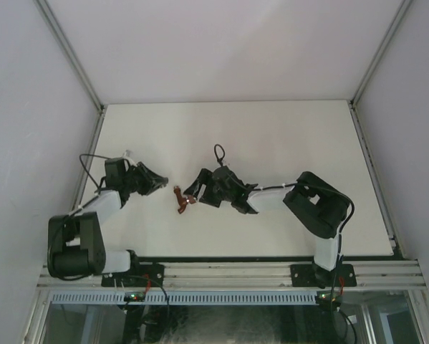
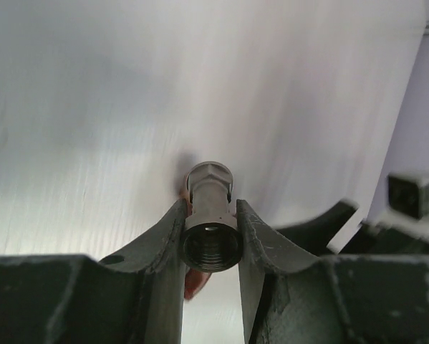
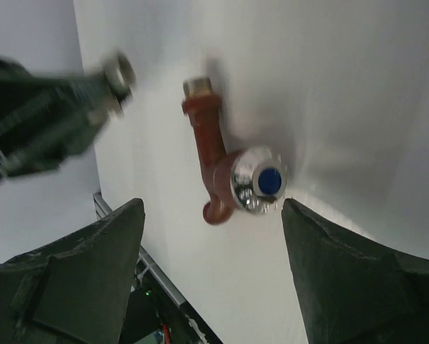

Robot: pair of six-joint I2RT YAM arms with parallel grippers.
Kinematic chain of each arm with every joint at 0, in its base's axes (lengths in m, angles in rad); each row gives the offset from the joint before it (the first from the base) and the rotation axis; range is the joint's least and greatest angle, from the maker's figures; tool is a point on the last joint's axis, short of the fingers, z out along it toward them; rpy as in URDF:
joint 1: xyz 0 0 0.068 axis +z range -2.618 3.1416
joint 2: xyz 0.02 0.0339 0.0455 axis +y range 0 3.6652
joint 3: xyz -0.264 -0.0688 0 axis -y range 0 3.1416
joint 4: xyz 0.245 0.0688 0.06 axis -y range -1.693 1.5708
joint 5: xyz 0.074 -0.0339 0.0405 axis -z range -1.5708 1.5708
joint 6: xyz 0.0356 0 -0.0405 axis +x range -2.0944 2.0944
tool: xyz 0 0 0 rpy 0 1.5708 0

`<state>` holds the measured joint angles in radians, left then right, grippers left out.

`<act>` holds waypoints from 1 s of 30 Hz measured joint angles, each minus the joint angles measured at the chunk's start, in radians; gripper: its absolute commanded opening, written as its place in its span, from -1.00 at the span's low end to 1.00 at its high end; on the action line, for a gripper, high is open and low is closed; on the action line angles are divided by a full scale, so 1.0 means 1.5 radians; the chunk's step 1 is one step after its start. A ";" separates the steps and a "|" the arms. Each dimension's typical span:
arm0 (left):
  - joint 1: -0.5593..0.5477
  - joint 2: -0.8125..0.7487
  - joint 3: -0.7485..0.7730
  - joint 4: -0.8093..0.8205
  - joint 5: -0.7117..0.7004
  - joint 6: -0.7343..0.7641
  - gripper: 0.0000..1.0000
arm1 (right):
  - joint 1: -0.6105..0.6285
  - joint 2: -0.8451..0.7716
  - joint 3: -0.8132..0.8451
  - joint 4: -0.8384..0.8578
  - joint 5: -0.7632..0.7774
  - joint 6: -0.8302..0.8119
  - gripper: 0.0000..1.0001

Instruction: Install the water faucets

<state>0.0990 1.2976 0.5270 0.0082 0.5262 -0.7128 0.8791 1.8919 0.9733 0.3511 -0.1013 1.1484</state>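
Tap body (image 3: 218, 168) lies just ahead of parted right hand (image 3: 213, 215).

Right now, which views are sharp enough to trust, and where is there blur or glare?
Left wrist: metal fitting crisp, table behind it streaked. Right wrist: tap body slightly soft, glare on its chrome knob, left gripper blurred at upper left. Top external: evenly lit, tap body tiny.

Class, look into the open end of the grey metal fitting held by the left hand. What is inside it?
Screw threads ring the mouth of the fitting, which the left hand clamps. Deeper in, the bore is dark, so anything further inside cannot be seen.
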 measured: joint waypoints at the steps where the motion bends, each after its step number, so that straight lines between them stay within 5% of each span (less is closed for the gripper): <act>1: -0.002 0.020 0.014 0.012 0.001 0.000 -1.00 | 0.012 -0.003 -0.012 0.007 0.016 0.013 0.54; 11: -0.022 0.235 0.210 0.141 0.031 0.032 -1.00 | 0.075 -0.010 -0.063 0.049 0.112 0.106 0.52; 30: -0.056 0.326 0.210 0.092 0.053 0.084 -1.00 | 0.092 0.055 -0.063 0.151 0.102 0.243 0.43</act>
<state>0.0151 1.7866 0.8413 0.1459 0.6052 -0.5861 1.0168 1.9739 0.8795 0.5770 0.0517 1.5124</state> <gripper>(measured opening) 0.339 0.730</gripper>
